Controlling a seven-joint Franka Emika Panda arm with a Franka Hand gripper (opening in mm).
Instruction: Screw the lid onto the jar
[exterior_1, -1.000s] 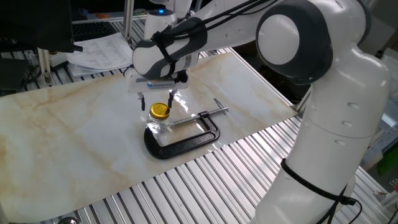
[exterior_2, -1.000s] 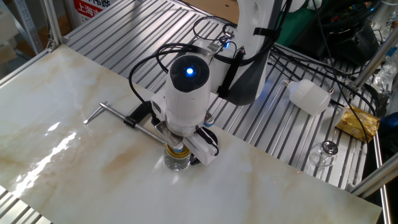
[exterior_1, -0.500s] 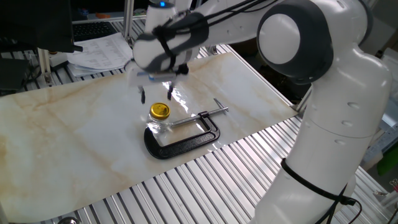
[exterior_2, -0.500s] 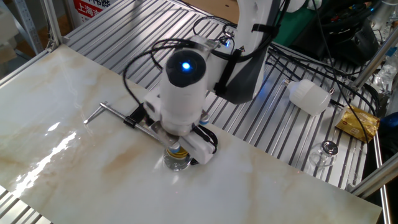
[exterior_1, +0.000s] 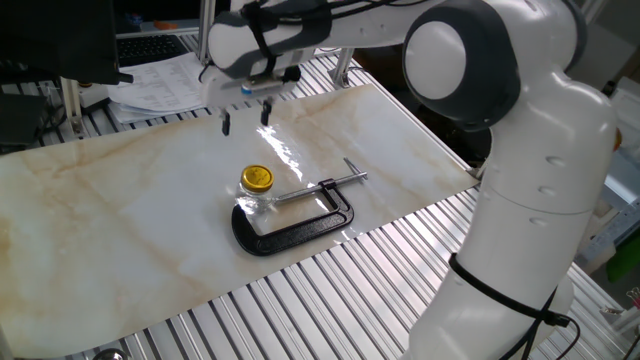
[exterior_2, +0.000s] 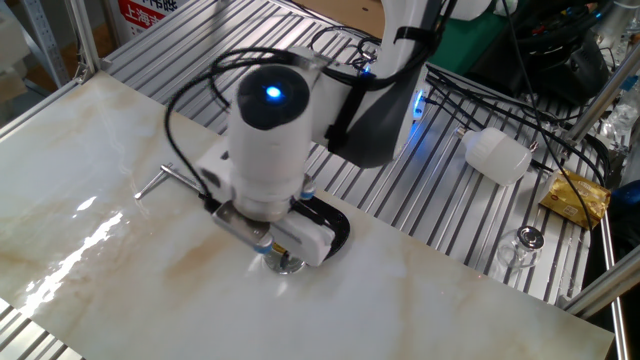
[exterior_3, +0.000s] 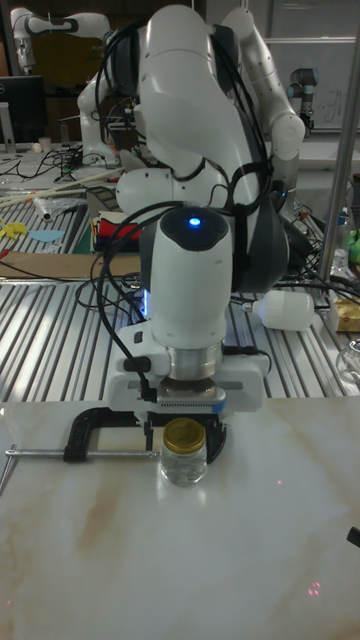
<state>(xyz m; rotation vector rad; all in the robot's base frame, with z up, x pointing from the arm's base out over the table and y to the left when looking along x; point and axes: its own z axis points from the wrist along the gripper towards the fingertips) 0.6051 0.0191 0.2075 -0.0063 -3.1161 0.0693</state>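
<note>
The end effector (exterior_1: 244, 116) hangs with its fingers spread and empty, raised well above the jar (exterior_1: 251, 203). The jar stands upright on the bench (exterior_1: 120, 220), touching the black C-clamp (exterior_1: 295, 222) at the clamp's curved end. The yellow lid (exterior_1: 257, 179) sits on the jar's mouth.

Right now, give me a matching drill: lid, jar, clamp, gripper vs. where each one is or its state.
Things:
1. lid
2. jar
3. clamp
4. gripper

States:
A. open, raised above the table, holding nothing
B. black, lying flat on the marble
C. yellow, sitting on the jar's mouth
D. clear glass, upright in the clamp's opening

Pairs: 1-C, 2-D, 3-B, 4-A
</note>
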